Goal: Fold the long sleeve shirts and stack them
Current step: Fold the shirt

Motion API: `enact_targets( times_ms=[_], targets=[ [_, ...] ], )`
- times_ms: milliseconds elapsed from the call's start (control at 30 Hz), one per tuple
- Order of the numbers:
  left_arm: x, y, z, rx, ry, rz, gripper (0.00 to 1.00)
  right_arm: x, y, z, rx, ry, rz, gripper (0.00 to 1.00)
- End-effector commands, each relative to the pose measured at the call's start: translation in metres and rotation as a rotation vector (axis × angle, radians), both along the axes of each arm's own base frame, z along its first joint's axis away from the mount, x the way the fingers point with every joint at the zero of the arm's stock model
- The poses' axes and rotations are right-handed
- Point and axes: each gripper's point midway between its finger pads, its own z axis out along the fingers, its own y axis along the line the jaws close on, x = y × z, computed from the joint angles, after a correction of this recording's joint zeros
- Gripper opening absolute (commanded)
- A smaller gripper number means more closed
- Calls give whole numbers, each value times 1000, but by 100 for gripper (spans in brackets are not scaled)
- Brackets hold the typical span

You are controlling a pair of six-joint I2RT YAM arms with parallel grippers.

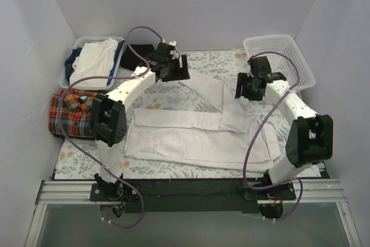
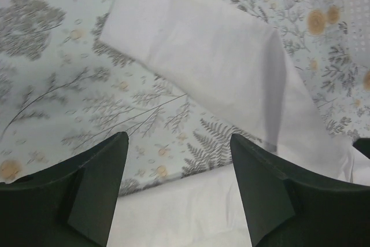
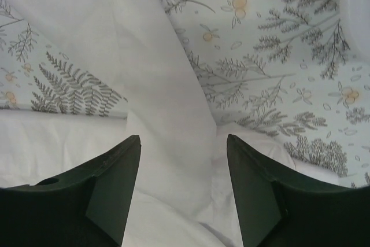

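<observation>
Bright, even, diffuse light with only faint shadows; both wrist views look slightly soft beyond the dark fingers (image 2: 95,192).

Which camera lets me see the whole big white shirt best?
The top camera. It shows nearly all of the white shirt spread out flat. The left wrist camera catches only one sleeve and part of the body, and the right wrist camera only a strip of its cloth.

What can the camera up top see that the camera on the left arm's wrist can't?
Only the top view shows the red, orange and blue plaid shirt, the pale blue basket of clothes and most of the white mesh basket. Only the left wrist view shows the left gripper close up, black fingers apart, nothing between them. Both show the large plain white shirt on the flowered tablecloth.
</observation>
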Motion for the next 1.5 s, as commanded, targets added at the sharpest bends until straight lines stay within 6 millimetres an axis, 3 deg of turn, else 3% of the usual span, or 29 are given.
enact_targets(
  times_ms=[0,33,167,233,267,300,400,433,533,567,633,667,733,900,1033,1100,1167,1200,1233,1300,1333,1367,1433,1467],
  targets=[
    [8,-65,15,-103,-35,-153,71,59,17,-1,16,-54,73,69],
    [10,-69,5,-101,-14,-150,71,65,27,-4,52,-42,104,69],
    [14,-68,1,-101,3,-101,72,100,40,-24,65,-18,153,71],
    [11,-62,0,-83,5,-86,72,107,48,-31,97,-4,176,71],
    [11,-60,-1,-74,6,-76,72,108,51,-45,107,29,182,71],
    [7,-55,-5,-58,18,-66,72,112,56,-44,131,28,195,71],
    [4,-44,1,-22,-1,-34,73,108,63,-64,161,89,210,69],
    [3,-37,-3,-4,5,-18,73,105,65,-67,171,101,217,68],
    [-1,-29,6,-2,-8,0,75,94,69,-78,199,144,241,45],
    [-2,-27,8,-9,-4,7,75,92,68,-78,201,147,238,25],
    [-1,-19,17,-26,-10,24,75,86,66,-80,190,160,224,11],
    [-2,-17,18,-35,-5,26,75,86,66,-71,190,138,220,2],
    [-1,-9,26,-47,-14,38,73,83,65,-63,174,119,213,1],
    [-1,4,32,-32,-27,50,72,76,71,-18,110,6,239,1],
    [-3,13,33,-22,-25,62,71,48,92,20,64,-87,311,1],
    [-5,15,34,-22,-29,63,72,29,101,19,45,-83,341,1],
    [-9,18,31,-15,-22,61,72,4,123,29,40,-109,403,1],
    [-10,18,29,-12,-19,60,73,-10,126,20,25,-87,418,1],
    [-12,19,25,-8,-9,57,73,-30,140,24,36,-92,462,1],
    [-14,21,22,-4,-1,56,74,-54,151,18,43,-71,501,6],
    [-16,22,17,3,6,55,74,-81,158,4,45,-29,541,9],
    [-16,22,16,5,7,56,74,-93,162,0,55,-11,563,18],
    [-18,23,13,9,13,53,74,-130,169,-16,75,51,624,23],
    [-19,23,10,12,20,52,75,-141,169,-22,75,73,641,33]
  ],
)
